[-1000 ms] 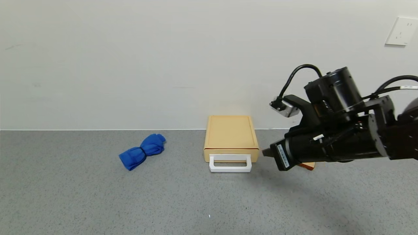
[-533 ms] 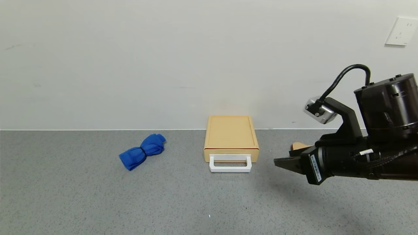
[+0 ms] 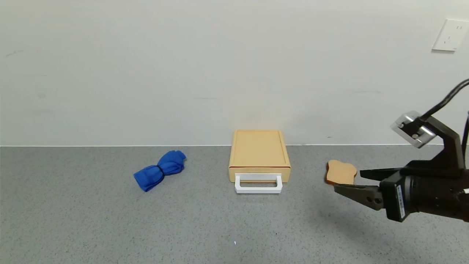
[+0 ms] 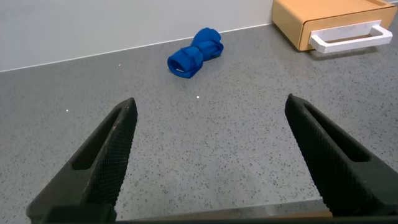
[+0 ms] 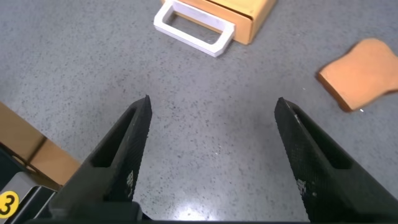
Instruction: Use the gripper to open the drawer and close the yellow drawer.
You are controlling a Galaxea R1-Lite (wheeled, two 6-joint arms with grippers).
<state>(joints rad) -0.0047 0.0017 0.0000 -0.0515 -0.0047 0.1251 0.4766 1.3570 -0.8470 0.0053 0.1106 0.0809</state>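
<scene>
The yellow drawer [image 3: 259, 153] is a flat pale yellow-tan box against the back wall, its tray pushed in, with a white loop handle [image 3: 258, 183] at the front. It also shows in the right wrist view [image 5: 231, 14] and the left wrist view [image 4: 329, 22]. My right gripper [image 3: 348, 180] is open and empty, hovering over the table well to the right of the drawer, fingers pointing left. My left gripper [image 4: 208, 106] is open and empty above bare table, far from the drawer; it does not show in the head view.
A tan toast slice [image 3: 341, 172] lies right of the drawer, just behind my right fingertips. A blue rolled cloth [image 3: 160, 170] lies left of the drawer. A white wall socket [image 3: 450, 35] is on the wall at upper right.
My right gripper has drawn back to the right, away from the drawer, and its fingers now stand apart. The toast slice has come into full view. The drawer has not moved.
</scene>
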